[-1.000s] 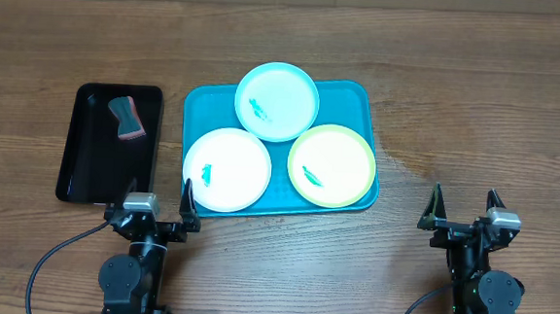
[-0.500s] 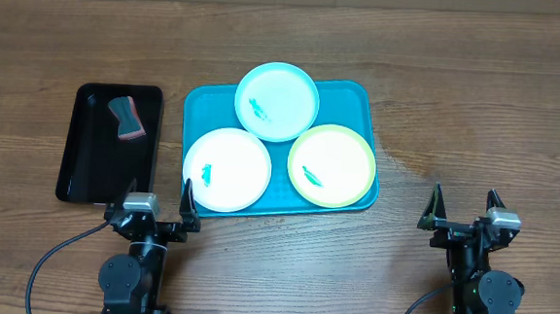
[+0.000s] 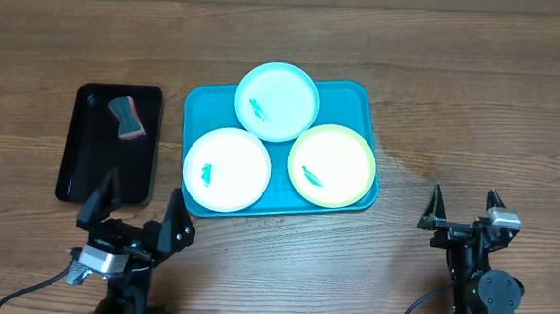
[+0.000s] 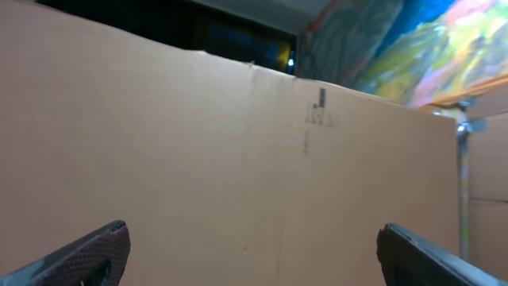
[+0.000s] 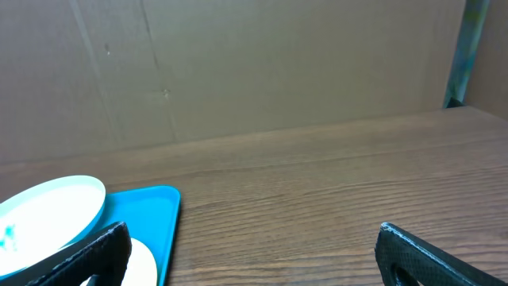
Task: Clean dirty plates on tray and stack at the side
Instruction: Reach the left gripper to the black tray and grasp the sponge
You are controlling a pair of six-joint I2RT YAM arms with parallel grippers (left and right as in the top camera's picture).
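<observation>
The left gripper [image 3: 138, 210] is seen from overhead with its jaws spread wide and nothing between them, at about 7 o'clock from the tray [image 3: 357, 98]. The right gripper [image 3: 464, 209] is likewise parted and empty, at about 4 o'clock from the tray and well apart from it. Both are placed at the near edge of the table [image 3: 479, 91].

In the left wrist view only two dark fingertips [image 4: 95, 250] and a cardboard wall [image 4: 198, 159] are shown, with blurred colours above it at 1 o'clock. More is given by the right wrist view: wood grain, the wall behind it, and at 8 o'clock a corner of the tray with the rim of the pale blue plate [image 3: 277, 100] over it.

The full layout is given only by the overhead view. All three plates are laid on the tray, each marked with a small teal smear. The pale blue plate is set at 12 o'clock, overhanging the far rim. The white plate [image 3: 226, 168] is at 8 o'clock and the yellow-green plate [image 3: 331, 165] at 4 o'clock. The three are packed just beside one another. A black tray [image 3: 90, 165] is placed at 9 o'clock from the turquoise one, near but apart, and a grey and pink sponge [image 3: 126, 118] is laid in its far half.
</observation>
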